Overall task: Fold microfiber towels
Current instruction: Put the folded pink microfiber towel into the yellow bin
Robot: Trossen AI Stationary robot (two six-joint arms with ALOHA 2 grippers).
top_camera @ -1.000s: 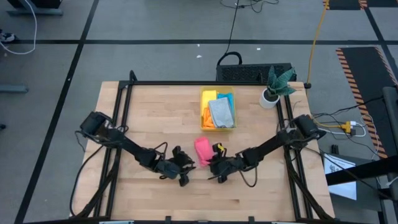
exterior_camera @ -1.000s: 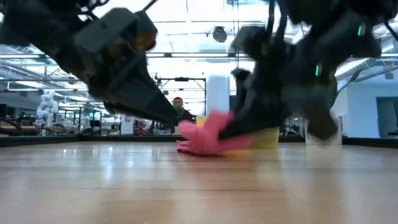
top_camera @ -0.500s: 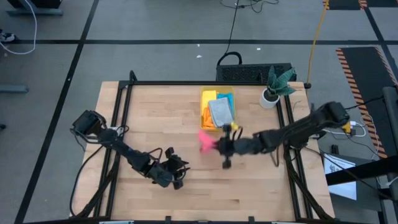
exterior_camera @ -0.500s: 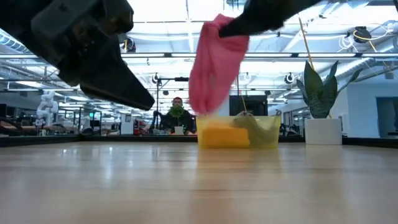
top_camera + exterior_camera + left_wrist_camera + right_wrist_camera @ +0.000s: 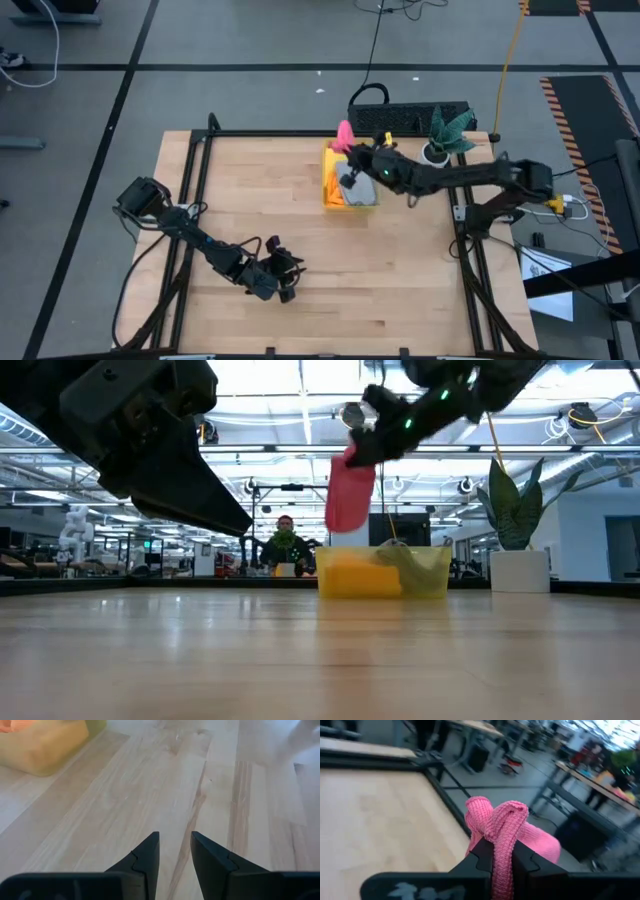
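Overhead, right gripper (image 5: pixel 352 152) pinching pink towel (image 5: pixel 344 134); no legible writing.

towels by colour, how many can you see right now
pink microfiber towel, held by the right gripper above the translucent yellow plastic bin: 1
yellow towel: 1
orange towel: 1
light grey towel: 1
Blue: none visible
Total: 4

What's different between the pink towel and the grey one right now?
The pink towel hangs in the air, pinched in the right gripper above the far end of the yellow bin; the grey towel lies inside that bin. The pink towel is bunched and dangling, while the grey towel lies flatter on top of other towels. Both are small soft cloths.
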